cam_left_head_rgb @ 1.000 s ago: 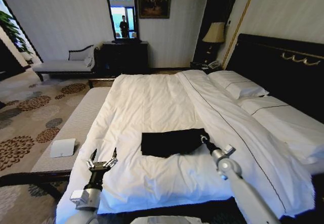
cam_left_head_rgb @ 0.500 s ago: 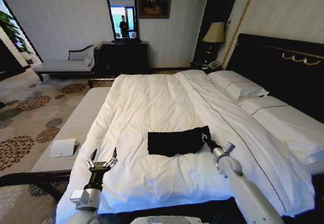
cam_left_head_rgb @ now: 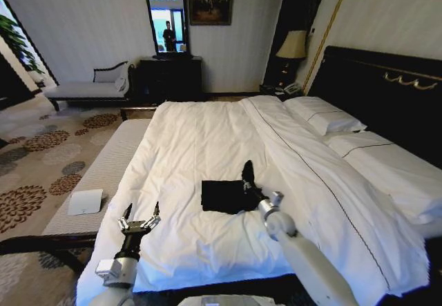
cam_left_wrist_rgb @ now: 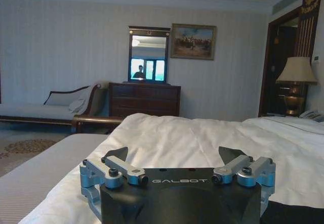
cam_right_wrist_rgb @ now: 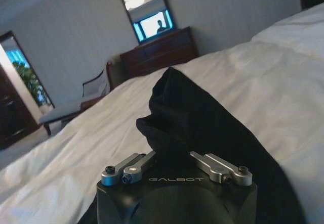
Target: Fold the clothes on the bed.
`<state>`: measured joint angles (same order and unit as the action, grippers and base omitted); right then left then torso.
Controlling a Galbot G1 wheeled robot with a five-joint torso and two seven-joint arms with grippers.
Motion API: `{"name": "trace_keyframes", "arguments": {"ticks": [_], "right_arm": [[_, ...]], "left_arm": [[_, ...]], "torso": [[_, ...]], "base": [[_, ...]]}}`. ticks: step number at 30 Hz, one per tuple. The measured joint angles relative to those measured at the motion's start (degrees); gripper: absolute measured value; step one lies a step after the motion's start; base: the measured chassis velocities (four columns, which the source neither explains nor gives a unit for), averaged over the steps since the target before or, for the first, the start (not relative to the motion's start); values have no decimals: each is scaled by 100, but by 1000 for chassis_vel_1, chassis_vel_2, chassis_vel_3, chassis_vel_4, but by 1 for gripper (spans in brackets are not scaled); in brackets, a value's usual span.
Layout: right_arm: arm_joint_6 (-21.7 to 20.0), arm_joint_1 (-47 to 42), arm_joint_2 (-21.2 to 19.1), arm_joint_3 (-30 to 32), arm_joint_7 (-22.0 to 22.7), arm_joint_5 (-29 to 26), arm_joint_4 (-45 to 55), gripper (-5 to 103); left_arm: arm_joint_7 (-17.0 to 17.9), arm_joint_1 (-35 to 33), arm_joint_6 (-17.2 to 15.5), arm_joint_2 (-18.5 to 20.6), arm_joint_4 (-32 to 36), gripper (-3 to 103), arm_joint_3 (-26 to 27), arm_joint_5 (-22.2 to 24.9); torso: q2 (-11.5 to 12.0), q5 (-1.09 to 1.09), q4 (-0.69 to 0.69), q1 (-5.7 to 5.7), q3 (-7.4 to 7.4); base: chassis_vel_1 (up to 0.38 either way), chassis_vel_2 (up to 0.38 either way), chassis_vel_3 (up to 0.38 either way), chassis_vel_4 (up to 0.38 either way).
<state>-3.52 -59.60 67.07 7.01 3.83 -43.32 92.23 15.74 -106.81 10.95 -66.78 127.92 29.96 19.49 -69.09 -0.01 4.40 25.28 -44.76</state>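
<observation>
The clothes are one black T-shirt (cam_left_head_rgb: 219, 196) lying folded on the white duvet of the bed (cam_left_head_rgb: 200, 137). My right gripper (cam_left_head_rgb: 248, 179) is shut on the shirt's right end and holds a flap of it raised above the rest. In the right wrist view the black cloth (cam_right_wrist_rgb: 187, 118) bunches up between the fingers (cam_right_wrist_rgb: 130, 167) of that gripper (cam_right_wrist_rgb: 172, 157). My left gripper (cam_left_head_rgb: 140, 217) hovers open over the duvet's near left edge, well apart from the shirt; the left wrist view shows this gripper (cam_left_wrist_rgb: 174, 155) holding nothing, with a strip of dark cloth (cam_left_wrist_rgb: 291, 214) beside it.
A grey bench (cam_left_head_rgb: 103, 171) runs along the bed's left side with a white box (cam_left_head_rgb: 86, 201) on it. Pillows (cam_left_head_rgb: 324, 117) and a dark headboard (cam_left_head_rgb: 387, 88) lie to the right. A chaise (cam_left_head_rgb: 90, 88), dresser (cam_left_head_rgb: 170, 78) and lamp (cam_left_head_rgb: 293, 46) stand at the far wall.
My right gripper has swung left and upward, carrying the shirt's right end over the rest, so the shirt now looks narrower. The left arm has stayed still.
</observation>
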Motion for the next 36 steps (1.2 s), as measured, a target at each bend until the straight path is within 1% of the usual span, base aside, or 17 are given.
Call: {"name": "trace_keyframes", "arguments": {"ticks": [2,3,6,12,19,26,34,35,36], "right_arm": [[55,67,112,-152,-41,240,-219,6],[55,67,112,-152,-41,240,-219,6],[161,156,242,-345,-121,515,-570,6],[191,220,417,-488,-157,709,-834,6],[207,257,493,-601,-166,754,-903,6],[201,304,466,-757,-193,737,-832,6],[201,401,484,-892,-198,767,-974,6],[200,402,486,-899,-224,775,-992,3],[188,401,486,-899,-248,776,-998,8]], "left_arm": [[0,0,0,0,0,100,0,0],[0,0,0,0,0,100,0,0],[0,0,0,0,0,100,0,0],[0,0,0,0,0,100,0,0],[0,0,1,0,0,100,0,0],[0,0,0,0,0,100,0,0],[0,0,0,0,0,100,0,0],[0,0,0,0,0,100,0,0],[0,0,0,0,0,100,0,0]], "torso": [[0,0,1,0,0],[0,0,1,0,0],[0,0,1,0,0],[0,0,2,0,0],[0,1,2,0,0],[0,1,2,0,0],[0,1,2,0,0],[0,1,1,0,0],[0,1,1,0,0]], "base": [[0,0,0,0],[0,0,0,0],[0,0,0,0],[0,0,0,0],[0,0,0,0],[0,0,0,0],[0,0,0,0],[0,0,0,0],[0,0,0,0]]}}
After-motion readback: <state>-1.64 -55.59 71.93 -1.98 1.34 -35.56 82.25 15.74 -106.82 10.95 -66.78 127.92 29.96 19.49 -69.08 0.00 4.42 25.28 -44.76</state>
